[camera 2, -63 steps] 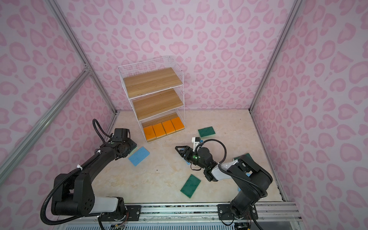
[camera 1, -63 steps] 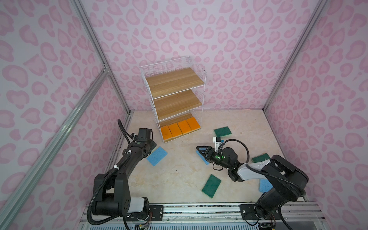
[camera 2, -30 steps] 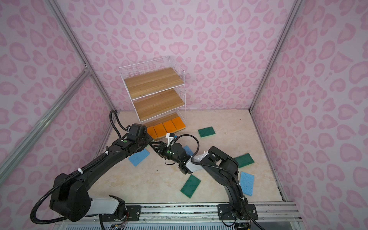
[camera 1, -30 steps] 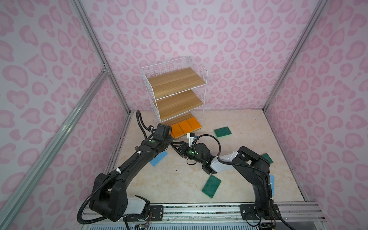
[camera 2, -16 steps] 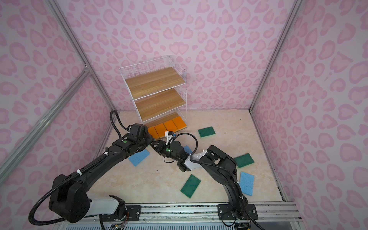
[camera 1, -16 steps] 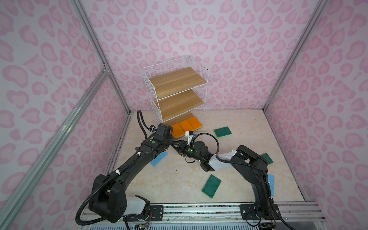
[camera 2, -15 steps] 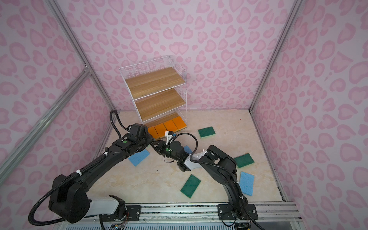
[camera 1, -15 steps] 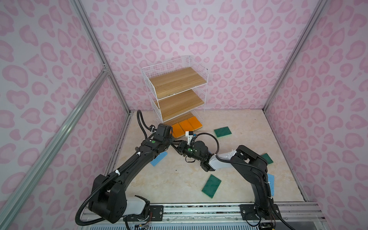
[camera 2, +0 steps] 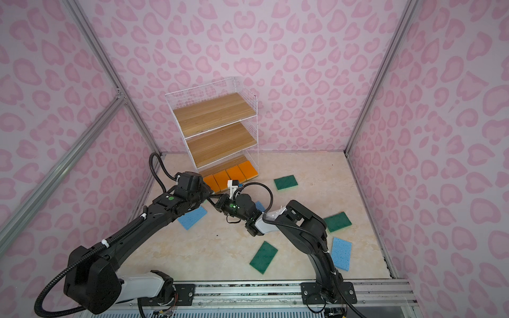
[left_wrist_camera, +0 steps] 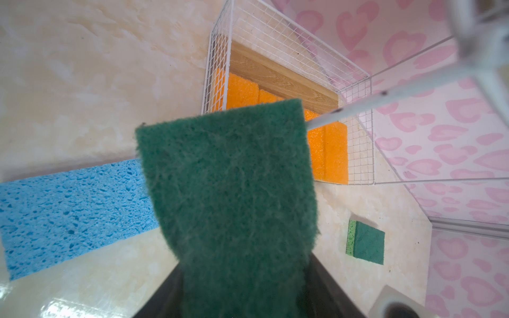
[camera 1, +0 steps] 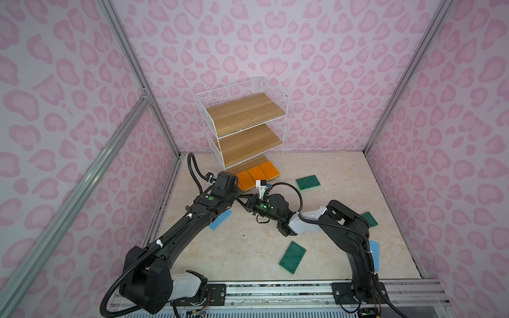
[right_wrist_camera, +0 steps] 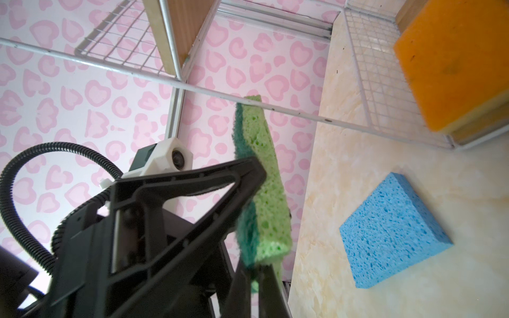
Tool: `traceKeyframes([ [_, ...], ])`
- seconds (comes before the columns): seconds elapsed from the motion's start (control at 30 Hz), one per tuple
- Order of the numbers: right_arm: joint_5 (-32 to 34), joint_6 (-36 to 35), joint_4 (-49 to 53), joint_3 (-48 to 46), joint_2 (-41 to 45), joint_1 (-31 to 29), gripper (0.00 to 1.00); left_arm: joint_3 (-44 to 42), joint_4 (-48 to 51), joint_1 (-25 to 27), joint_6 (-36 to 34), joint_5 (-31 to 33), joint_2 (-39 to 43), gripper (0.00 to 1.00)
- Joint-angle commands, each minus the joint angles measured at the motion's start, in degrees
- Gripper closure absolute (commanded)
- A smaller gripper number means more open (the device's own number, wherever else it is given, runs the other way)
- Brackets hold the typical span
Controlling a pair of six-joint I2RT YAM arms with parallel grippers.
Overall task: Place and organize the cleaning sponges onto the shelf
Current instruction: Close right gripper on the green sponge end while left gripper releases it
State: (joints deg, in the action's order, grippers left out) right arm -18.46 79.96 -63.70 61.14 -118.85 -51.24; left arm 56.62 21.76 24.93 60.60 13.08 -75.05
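This is a purpose-built robot test cell, the lab kind: pink heart-print panels (camera 1: 275,41) box in a marble-look worktop (camera 1: 242,247) on three sides, aluminium struts (camera 1: 82,184) frame them, and two black arms (camera 1: 179,236) stand mounted on a metal rail (camera 1: 275,289) along the worktop's front edge.

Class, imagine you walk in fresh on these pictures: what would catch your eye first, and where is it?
First, the dark green sponge held in the air where the left arm and right arm meet, just in front of the shelf. Next, the row of orange sponges on its bottom board, while a loose green sponge and a blue sponge lie on the floor.
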Motion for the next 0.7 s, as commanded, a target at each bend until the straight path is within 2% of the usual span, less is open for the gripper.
traceKeyframes([
  [0.0,1.76,-0.84,1.71,-1.10,0.39,0.15,1.00,-1.11,-1.64,0.63,-1.04,-2.22,2.62,0.29],
  [0.1,1.61,-1.21,1.62,-2.61,1.30,-0.15,1.00,-2.58,-1.20,0.79,-1.69,-1.11,5.02,0.11],
  [0.13,1.47,-1.37,1.62,-2.95,1.55,-0.25,1.00,-3.15,-1.03,0.82,-1.99,-0.53,6.01,0.01],
  [0.37,-0.98,-1.92,1.48,-6.47,4.02,-0.67,1.00,-5.00,2.04,0.82,-5.87,3.08,12.43,0.02],
  [0.67,-1.19,-7.12,7.34,-14.09,13.64,-0.44,1.00,-8.03,5.26,0.82,-10.06,4.91,19.83,0.02],
])
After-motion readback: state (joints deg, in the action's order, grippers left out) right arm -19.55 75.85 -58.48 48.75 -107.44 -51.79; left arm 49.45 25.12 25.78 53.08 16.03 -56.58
